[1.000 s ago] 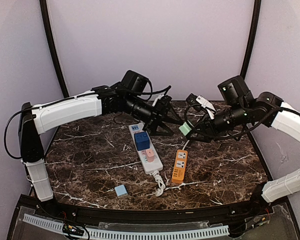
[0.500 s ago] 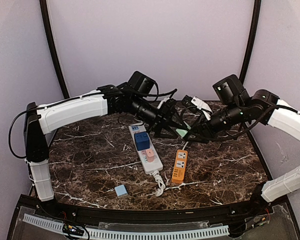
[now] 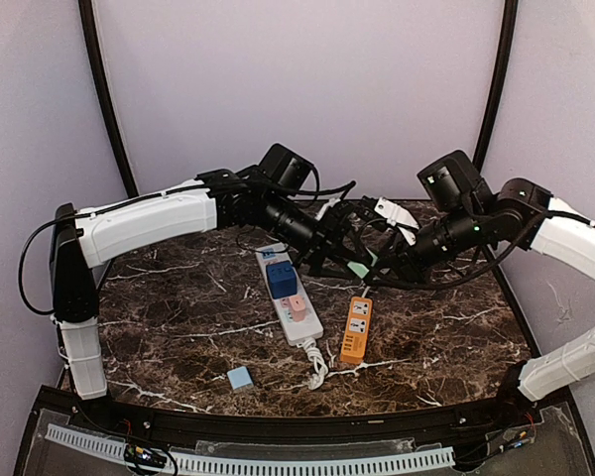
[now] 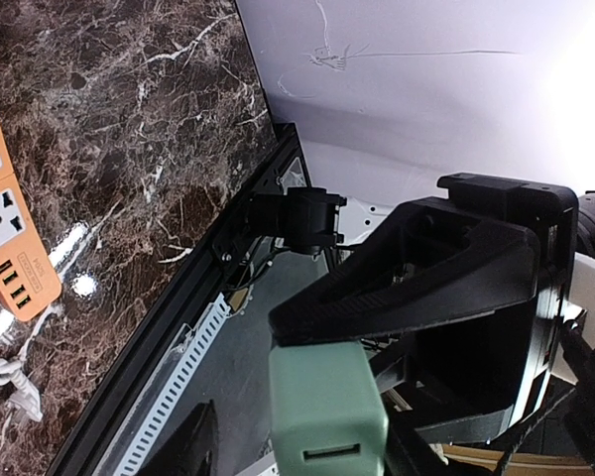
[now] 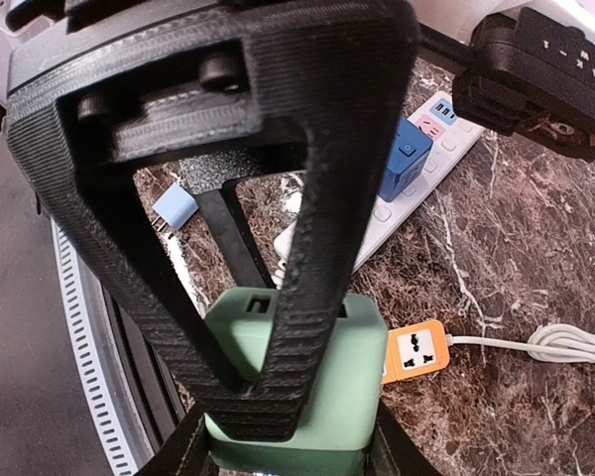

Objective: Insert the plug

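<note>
The green plug point(image 3: 360, 266) hangs in the air above the table's far middle, where both arms meet. My right gripper point(image 3: 370, 265) is shut on it; in the right wrist view its two fingers press the sides of the green plug point(image 5: 307, 397). My left gripper point(image 3: 345, 258) straddles the same plug from the other side. One ribbed finger point(image 5: 317, 258) of it lies across the plug's front face. In the left wrist view the green plug point(image 4: 325, 412) sits between my own jaws, with a gap still showing on its left side. The orange power strip point(image 3: 356, 328) lies on the table below.
A white power strip point(image 3: 302, 327) lies left of the orange one, with a blue adapter point(image 3: 282, 281) and a pink one point(image 3: 297, 307) plugged in. A light blue cube plug point(image 3: 240, 378) rests near the front edge. Cables trail from both strips.
Both arms have come together over the table's far middle. My left gripper has narrowed its jaws around the green plug, which the right gripper has kept holding throughout.
</note>
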Controlling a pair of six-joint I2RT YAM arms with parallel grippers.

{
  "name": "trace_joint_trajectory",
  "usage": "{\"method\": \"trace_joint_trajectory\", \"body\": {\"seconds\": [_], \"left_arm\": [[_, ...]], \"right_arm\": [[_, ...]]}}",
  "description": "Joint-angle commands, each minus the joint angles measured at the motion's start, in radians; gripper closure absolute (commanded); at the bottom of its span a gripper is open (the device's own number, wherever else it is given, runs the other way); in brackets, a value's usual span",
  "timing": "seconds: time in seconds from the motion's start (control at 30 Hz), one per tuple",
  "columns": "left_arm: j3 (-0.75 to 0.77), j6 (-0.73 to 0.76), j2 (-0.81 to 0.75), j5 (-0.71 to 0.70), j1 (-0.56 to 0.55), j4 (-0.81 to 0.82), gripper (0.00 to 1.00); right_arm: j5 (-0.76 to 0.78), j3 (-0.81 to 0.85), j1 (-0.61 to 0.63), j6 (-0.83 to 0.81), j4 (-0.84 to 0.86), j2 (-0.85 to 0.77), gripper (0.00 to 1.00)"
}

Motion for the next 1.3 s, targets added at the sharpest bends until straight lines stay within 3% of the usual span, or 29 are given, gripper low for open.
{"method": "trace_joint_trajectory", "body": {"seconds": [0.0, 0.47, 0.53, 0.57, 0.67, 1.07, 1.13, 1.17, 1.27], "left_arm": [[0.020, -0.007, 0.005, 0.007, -0.010, -0.034, 0.50], [0.014, -0.013, 0.013, 0.020, -0.020, -0.038, 0.66], [0.013, -0.012, 0.015, 0.017, -0.023, -0.038, 0.76], [0.013, -0.010, 0.016, 0.015, -0.025, -0.038, 0.85], [0.002, -0.010, 0.011, 0.005, -0.029, -0.038, 0.97], [-0.115, -0.002, -0.065, -0.085, -0.030, 0.026, 0.99], [-0.114, 0.019, -0.067, -0.102, -0.029, 0.011, 0.99], [-0.114, 0.027, -0.067, -0.116, -0.028, 0.000, 0.99], [-0.116, 0.057, -0.067, -0.136, -0.020, -0.012, 0.99]], "right_arm": [[0.018, 0.023, 0.015, -0.028, 0.005, -0.018, 0.86], [0.034, 0.022, 0.038, -0.056, -0.004, -0.026, 0.87], [0.033, 0.025, 0.048, -0.058, -0.006, -0.024, 0.86], [0.040, 0.025, 0.050, -0.056, -0.006, -0.024, 0.86], [0.067, 0.012, 0.051, -0.032, 0.003, -0.030, 0.85], [0.196, -0.036, 0.052, 0.186, 0.031, -0.078, 0.29], [0.203, -0.047, 0.051, 0.229, 0.034, -0.093, 0.08], [0.211, -0.057, 0.051, 0.248, 0.038, -0.103, 0.02], [0.278, -0.098, 0.051, 0.320, 0.053, -0.150, 0.01]]}}
